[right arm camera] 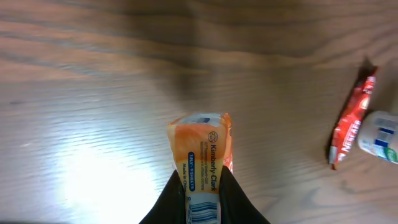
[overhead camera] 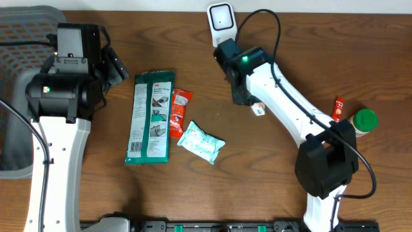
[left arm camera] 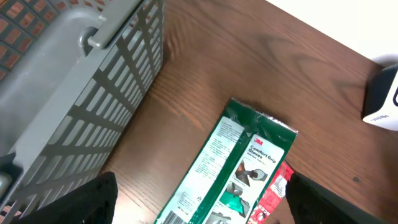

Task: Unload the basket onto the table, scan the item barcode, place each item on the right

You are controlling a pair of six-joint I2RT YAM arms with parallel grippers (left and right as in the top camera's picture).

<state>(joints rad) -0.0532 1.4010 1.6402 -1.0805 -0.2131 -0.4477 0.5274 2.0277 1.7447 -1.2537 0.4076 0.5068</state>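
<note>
On the brown wooden desk point(overhead camera: 251, 187), left of middle: green glove pack point(overhead camera: 152, 116) lying flat, red sachet point(overhead camera: 179, 113) against its right edge. Just below, tilted, pale blue wrapped pack point(overhead camera: 201, 143). Far left, grey slatted basket point(overhead camera: 19, 32). Near the right edge, second red sachet point(overhead camera: 337, 109) beside green-capped bottle point(overhead camera: 365, 122).

Cut off by the right wrist view's lower edge: packet point(right arm camera: 200, 155) and barcode point(right arm camera: 202, 214). From overhead, mostly hidden under the right arm point(overhead camera: 283, 103). Cropped in the left wrist view: glove pack point(left arm camera: 230, 168), basket point(left arm camera: 81, 93), scanner point(left arm camera: 380, 116). Too blurred to read: bottle point(right arm camera: 380, 140) label.
</note>
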